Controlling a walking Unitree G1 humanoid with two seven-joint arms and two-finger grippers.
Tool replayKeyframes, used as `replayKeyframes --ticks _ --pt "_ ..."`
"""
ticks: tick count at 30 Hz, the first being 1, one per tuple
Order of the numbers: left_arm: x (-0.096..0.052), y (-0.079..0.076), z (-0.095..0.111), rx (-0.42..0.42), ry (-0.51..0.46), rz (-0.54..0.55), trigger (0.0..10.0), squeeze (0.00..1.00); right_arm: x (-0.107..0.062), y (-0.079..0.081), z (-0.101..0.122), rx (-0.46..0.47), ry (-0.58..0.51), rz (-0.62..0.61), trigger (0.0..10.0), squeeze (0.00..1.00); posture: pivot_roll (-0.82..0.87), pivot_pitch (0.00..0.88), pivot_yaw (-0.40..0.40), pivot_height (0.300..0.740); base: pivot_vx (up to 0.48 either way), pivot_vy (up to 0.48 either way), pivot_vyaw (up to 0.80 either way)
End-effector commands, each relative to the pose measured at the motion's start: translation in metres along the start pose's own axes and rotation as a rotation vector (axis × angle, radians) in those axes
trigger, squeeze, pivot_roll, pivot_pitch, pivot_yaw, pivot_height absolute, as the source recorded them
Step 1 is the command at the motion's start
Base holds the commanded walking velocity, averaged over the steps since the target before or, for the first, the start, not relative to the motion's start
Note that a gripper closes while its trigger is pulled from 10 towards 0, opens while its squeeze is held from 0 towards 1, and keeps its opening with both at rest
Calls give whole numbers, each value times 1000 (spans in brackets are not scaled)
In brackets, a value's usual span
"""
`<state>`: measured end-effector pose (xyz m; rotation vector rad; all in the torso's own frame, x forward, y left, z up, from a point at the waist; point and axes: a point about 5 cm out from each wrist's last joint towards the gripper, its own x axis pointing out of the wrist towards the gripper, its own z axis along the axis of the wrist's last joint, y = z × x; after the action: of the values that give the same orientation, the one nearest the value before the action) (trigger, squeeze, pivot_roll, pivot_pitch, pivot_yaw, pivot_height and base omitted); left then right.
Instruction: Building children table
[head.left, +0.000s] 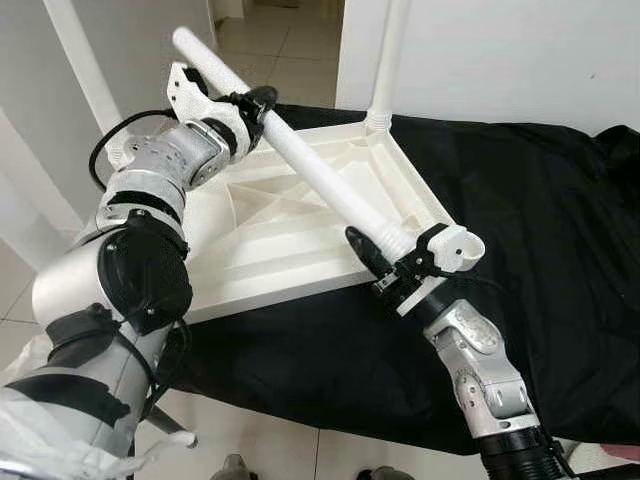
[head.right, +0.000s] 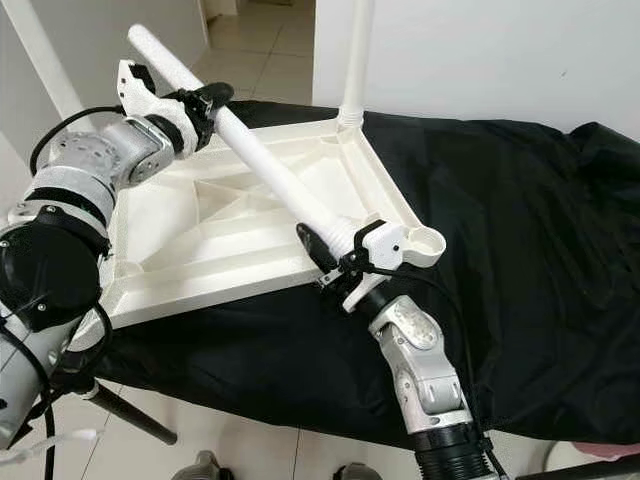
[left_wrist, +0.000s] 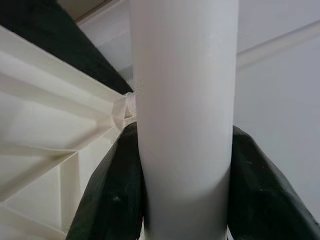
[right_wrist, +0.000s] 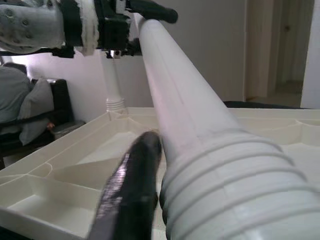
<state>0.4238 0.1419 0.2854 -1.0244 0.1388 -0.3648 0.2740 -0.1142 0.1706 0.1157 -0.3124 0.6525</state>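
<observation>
White plastic parts of a children's table lie on a black cloth (head.left: 560, 230) spread over a raised surface. At far left, the left gripper (head.left: 255, 108) is closed on the upper part of a loose white leg (head.left: 310, 160); the left wrist view shows its black fingers (left_wrist: 107, 200) pressed against both sides of the tube. The leg runs diagonally, high at the left and low at the right, above the upturned tabletop (head.left: 270, 235) (ribbed underside facing up), which rests on the cloth with its left part extending past the cloth's edge. The leg's lower, threaded end (head.right: 345, 238) sits near the tabletop's right corner socket (head.right: 425, 243), just beside it and not inside it. There the right gripper (head.left: 385, 262) meets the threaded end, one black finger (right_wrist: 132, 190) lying alongside the threads; whether this gripper is clamped or merely touching cannot be told. A second leg (head.left: 385, 60) already stands upright in the far corner socket, and two more white legs (head.left: 80, 60) rise at the far left edge. Pale floor tiles (head.left: 270, 440) show beneath the surface.
</observation>
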Motion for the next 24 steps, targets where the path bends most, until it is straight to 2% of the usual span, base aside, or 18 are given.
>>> replayKeyframes --ticks 1,5,7,16,17,18,24 --pt "0 -10 8 13 -13 -47 10000 0 -2 -4 -1 23 -2 -25 10000 1000 -103 0 17 740 0 0 0" --pt "-1 -11 10 11 -17 -50 10000 0 -5 -8 0 15 -5 -59 10000 1000 -103 0 18 740 0 0 0" --pt "-1 -11 13 10 -29 -53 10000 0 -13 -14 -5 9 21 -100 10000 1000 -106 0 12 740 0 0 0" --pt "-3 -12 20 -4 -59 -61 10000 0 -23 -15 -8 -11 46 -130 10000 1000 -114 0 9 740 0 0 0" --pt "-4 -11 22 -13 -73 -61 10000 0 -28 -16 -9 -16 53 -138 10000 184 -116 0 8 740 0 0 0" --pt "-4 -10 23 -29 -81 -62 10000 0 -31 -16 -11 -17 61 -139 10000 0 -118 0 7 740 0 0 0" --pt "-6 -10 29 -19 -109 -60 10000 0 -39 -19 -15 -18 87 -156 10000 0 -111 0 -2 740 0 0 0"
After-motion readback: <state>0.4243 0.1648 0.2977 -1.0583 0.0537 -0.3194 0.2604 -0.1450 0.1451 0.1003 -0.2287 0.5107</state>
